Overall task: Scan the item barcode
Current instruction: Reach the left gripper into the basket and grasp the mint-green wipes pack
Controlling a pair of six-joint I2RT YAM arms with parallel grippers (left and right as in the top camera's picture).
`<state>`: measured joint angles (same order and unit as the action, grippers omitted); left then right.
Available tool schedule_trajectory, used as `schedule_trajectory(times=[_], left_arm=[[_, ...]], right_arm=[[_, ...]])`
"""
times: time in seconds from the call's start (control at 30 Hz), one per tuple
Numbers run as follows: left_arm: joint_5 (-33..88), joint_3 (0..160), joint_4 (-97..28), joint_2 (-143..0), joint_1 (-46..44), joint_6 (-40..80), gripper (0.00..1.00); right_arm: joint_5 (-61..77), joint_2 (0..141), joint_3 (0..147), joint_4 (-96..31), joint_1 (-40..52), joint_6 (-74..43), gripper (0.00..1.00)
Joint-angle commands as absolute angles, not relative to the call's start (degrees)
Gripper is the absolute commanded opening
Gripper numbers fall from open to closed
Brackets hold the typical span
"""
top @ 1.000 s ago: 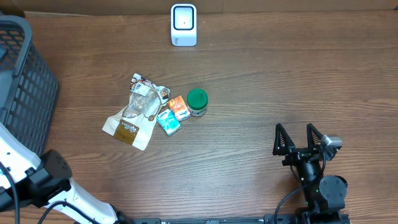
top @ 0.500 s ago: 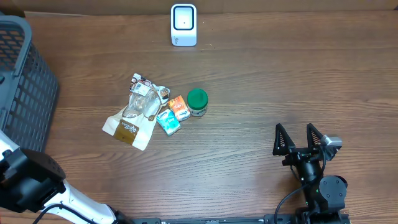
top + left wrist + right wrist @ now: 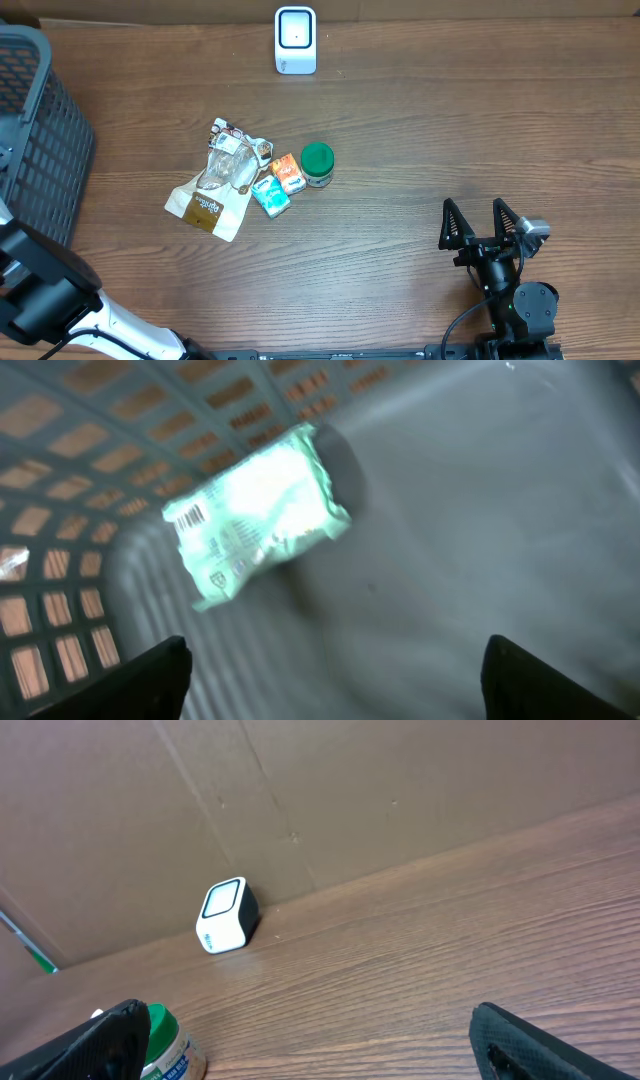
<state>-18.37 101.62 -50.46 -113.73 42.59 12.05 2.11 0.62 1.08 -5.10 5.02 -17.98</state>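
The left gripper [image 3: 330, 685] hangs inside the grey mesh basket [image 3: 60, 450], its two dark fingertips [image 3: 165, 675] spread wide with nothing between them. Just beyond them a pale green packet [image 3: 255, 510] lies loose and tilted on the basket's floor, close to the latticed wall. Its barcode [image 3: 190, 517] faces up (blurred, but the stripes are plain enough), and neither finger touches the packet. From above, the left arm [image 3: 45, 290] shows, black and white, at the table's near left corner beside the basket.

The right gripper [image 3: 482, 222] is held above the near right of the wooden table [image 3: 450, 120], jaws apart and empty, pointing toward the far edge. There the white scanner [image 3: 295, 40] stands upright against the cardboard backing.

Mid-table is a small huddle well apart from both arms. A green-lidded jar [image 3: 317, 163] is beside an orange packet [image 3: 287, 172], then come a teal packet [image 3: 270, 195] and a crumpled clear-and-brown pouch [image 3: 215, 185].
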Motion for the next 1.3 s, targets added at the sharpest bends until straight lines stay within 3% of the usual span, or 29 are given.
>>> schedule_trajectory(times=[0.0,0.33,0.87,1.27], left_arm=[[-19.9,98.9,-47.5,-113.1,44.4,4.1,0.75],[-19.9,92.9,-38.0,-113.1,47.4,-4.5,0.7],[-19.3,80.9,-22.0,-113.1,50.0,-15.4,0.71],[-11.7,77.6,-14.7,-113.1,51.0,-21.6,0.69]], right_arm=[[1.6,0.2,0.4,-4.7,5.2,-18.0,1.0],[1.6,0.2,0.4,-4.7,5.2,-18.0,1.0],[1.6,0.2,0.4,-4.7,5.2,-18.0,1.0],[1.6,0.2,0.4,-4.7,5.2,-18.0,1.0]])
